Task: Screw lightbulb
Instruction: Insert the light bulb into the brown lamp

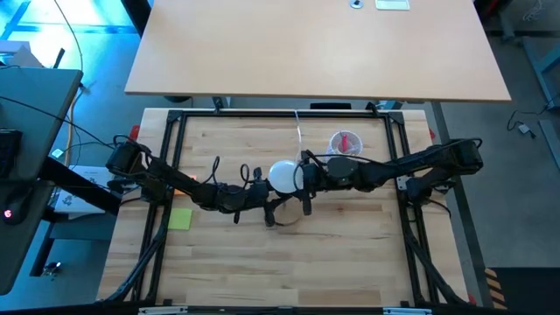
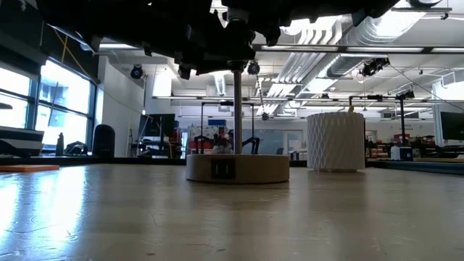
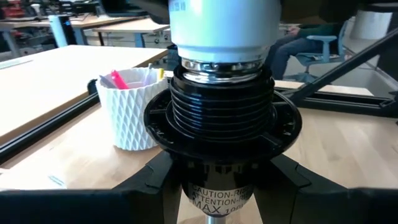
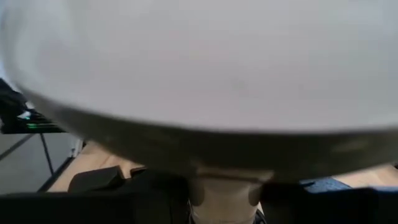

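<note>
The white lightbulb point(image 1: 282, 176) stands upright, its silvery neck point(image 3: 217, 62) in the top of the lamp's black ribbed socket point(image 3: 221, 112). The socket tops a thin stem point(image 2: 237, 109) that rises from a round wooden base point(image 2: 237, 168) on the table. My left gripper point(image 1: 267, 201) comes from the table's left and is shut on the socket below the bulb. My right gripper point(image 1: 303, 178) comes from the right and is shut on the narrower white part under the bulb's globe, which fills the right wrist view point(image 4: 199, 68). My left gripper pinches the socket's lower part point(image 3: 214, 186), under its wide collar, between its two fingers point(image 3: 152, 183). The fingers come level from the table's left. The lamp stands upright on its base. My right gripper holds the white part under the bulb's globe point(image 4: 205, 149) between its fingers point(image 4: 112, 183), level from the table's right. The globe hides the place of contact. The bulb is upright, its neck in the socket.
A white latticed cup point(image 1: 344, 143) with pink items stands just beyond the lamp to the right; it also shows in the low view point(image 2: 335, 141). A yellow-green note point(image 1: 180, 219) lies at the left. A black frame point(image 1: 175, 140) borders the table.
</note>
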### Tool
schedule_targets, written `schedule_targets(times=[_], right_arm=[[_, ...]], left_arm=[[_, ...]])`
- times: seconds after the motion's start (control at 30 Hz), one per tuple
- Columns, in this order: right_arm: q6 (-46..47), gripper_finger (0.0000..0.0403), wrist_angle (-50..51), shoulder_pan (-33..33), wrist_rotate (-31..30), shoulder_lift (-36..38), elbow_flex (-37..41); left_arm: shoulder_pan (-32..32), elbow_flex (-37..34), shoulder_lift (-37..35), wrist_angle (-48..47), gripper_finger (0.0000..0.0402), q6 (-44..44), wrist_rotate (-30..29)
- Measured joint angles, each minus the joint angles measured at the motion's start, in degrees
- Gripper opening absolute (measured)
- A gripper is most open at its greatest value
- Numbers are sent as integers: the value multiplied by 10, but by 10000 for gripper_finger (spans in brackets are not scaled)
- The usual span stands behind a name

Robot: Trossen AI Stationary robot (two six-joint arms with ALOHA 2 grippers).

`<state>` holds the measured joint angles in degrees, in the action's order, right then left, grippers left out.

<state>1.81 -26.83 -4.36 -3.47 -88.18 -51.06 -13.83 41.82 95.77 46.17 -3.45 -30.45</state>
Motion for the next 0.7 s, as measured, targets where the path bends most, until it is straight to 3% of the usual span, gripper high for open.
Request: schedule_targets(times=[0.37, 0.7], right_arm=[[37, 138, 56, 1, -59, -1, -27], [20, 138, 58, 2, -42, 0, -24]], left_arm=[[-13, 5, 1, -9, 140, -37, -84], [-15, 101, -4, -239, 151, -94, -93]])
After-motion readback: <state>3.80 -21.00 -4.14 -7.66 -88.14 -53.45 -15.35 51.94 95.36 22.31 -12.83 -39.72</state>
